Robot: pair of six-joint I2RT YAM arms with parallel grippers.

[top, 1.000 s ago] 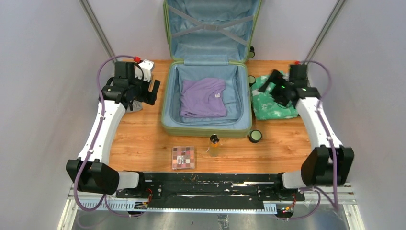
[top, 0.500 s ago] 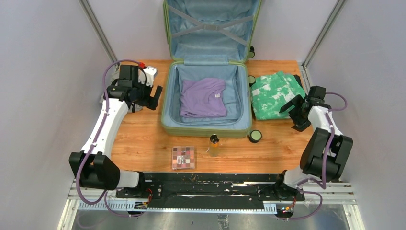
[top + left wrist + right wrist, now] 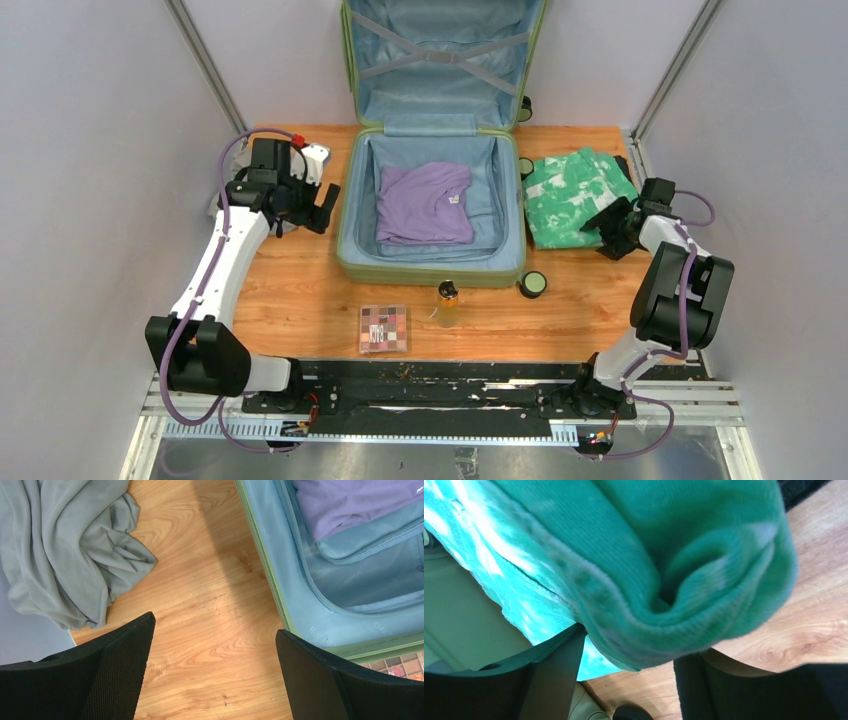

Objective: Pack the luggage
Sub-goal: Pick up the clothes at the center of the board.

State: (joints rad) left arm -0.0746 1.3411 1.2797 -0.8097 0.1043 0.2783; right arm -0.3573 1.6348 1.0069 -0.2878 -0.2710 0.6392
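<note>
Our right pincer (image 3: 626,677) straddles a fold of the green garment (image 3: 649,545); we cannot tell whether it grips. If only the nearest layer is caught, the bundle could unfurl.
</note>
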